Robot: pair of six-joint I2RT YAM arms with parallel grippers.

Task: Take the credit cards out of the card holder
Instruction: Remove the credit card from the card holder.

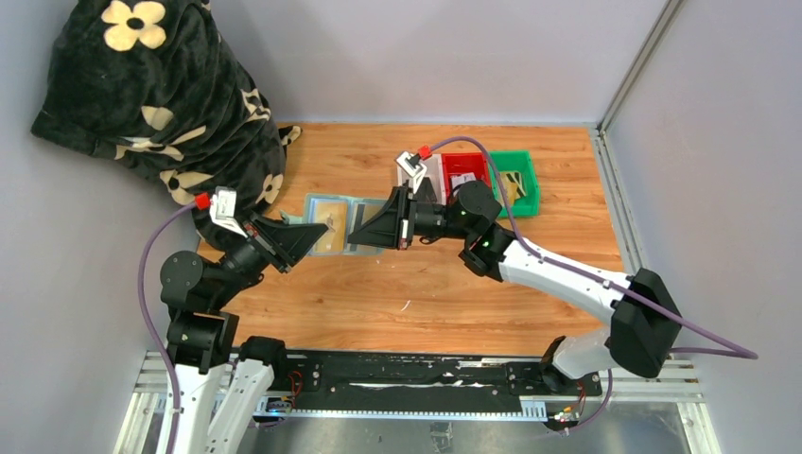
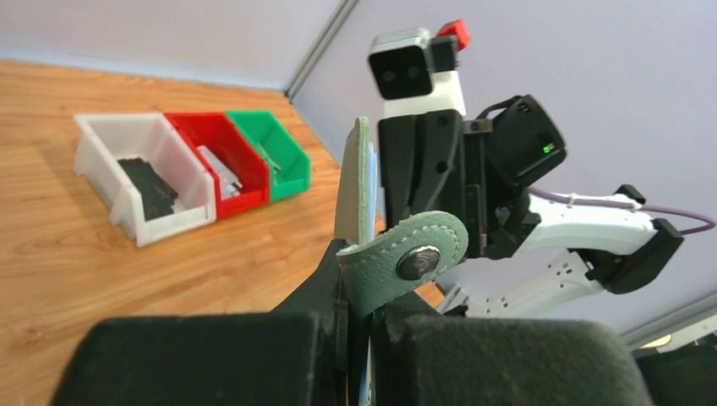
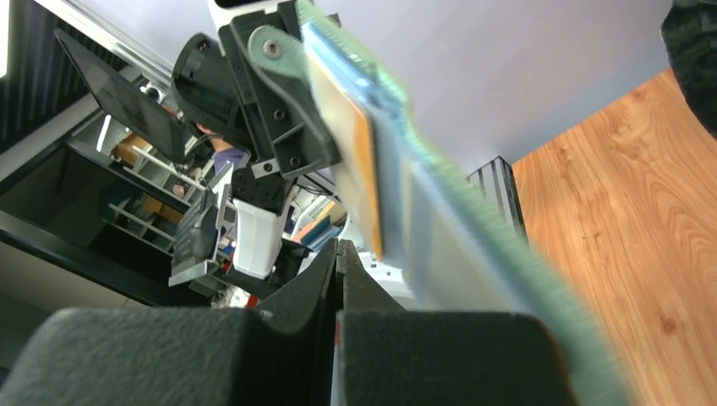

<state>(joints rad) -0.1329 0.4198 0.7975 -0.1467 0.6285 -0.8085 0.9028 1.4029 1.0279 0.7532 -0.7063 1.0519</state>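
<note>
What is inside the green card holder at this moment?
One tan-gold card sits in a pocket of the open card holder. The right gripper covers part of its other half, so a second card may be hidden.

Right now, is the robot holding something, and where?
The left gripper pinches the card holder by the edge near its snap tab. The right gripper, shut, is at the other end; its hold is unclear.

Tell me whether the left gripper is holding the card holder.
Yes, the left gripper is shut on the lower end of the upright sage-green card holder.
</note>
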